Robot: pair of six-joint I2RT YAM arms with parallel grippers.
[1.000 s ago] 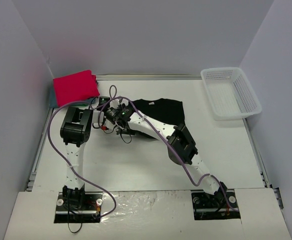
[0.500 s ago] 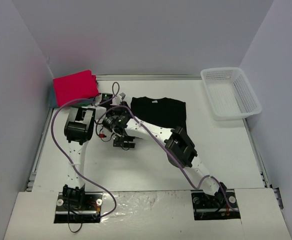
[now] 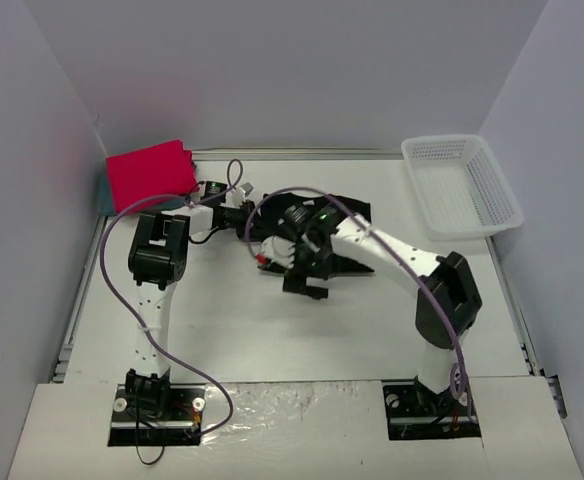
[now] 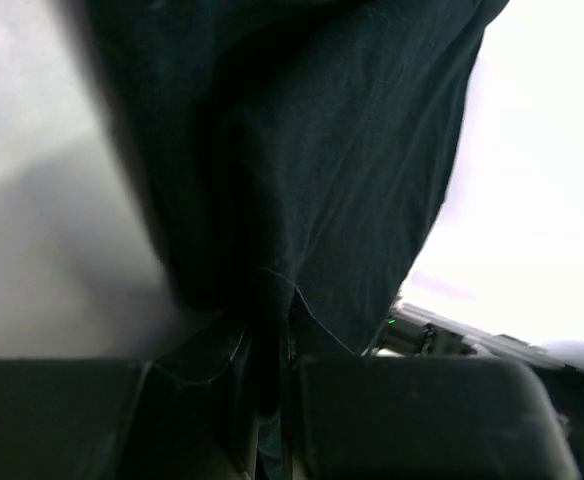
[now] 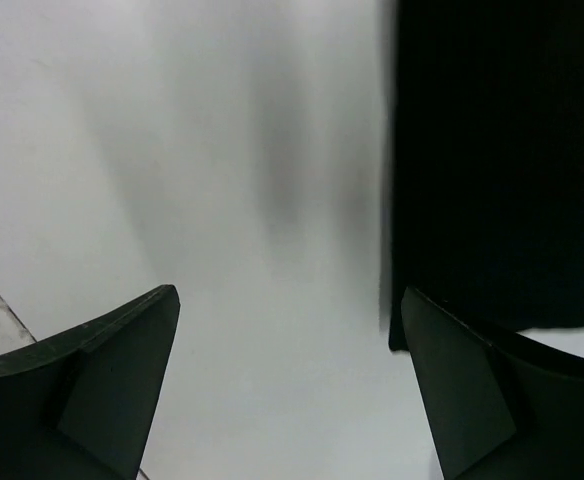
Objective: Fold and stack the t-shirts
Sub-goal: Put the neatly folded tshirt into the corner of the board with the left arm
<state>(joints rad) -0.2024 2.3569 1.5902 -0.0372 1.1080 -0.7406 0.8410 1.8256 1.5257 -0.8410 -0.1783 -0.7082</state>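
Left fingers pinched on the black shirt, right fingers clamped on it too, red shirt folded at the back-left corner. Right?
Not the right fingers: the right wrist view shows them wide open, gripping nothing, with the black shirt off to one side. The left fingers are pinched on it, and the red shirt lies folded at the back-left corner.

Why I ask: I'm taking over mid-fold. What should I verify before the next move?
1. Left gripper shut on the large plain black cloth t-shirt: ok.
2. Right gripper open and empty: ok.
3. Black t-shirt lying flat: not ok, gathered in folds at the pinch.
4. Bright red-pink folded t-shirt atop the teal-blue t-shirt, far-left corner: ok.
5. White plastic mesh basket set aside at the far right, away from the cloth: ok.
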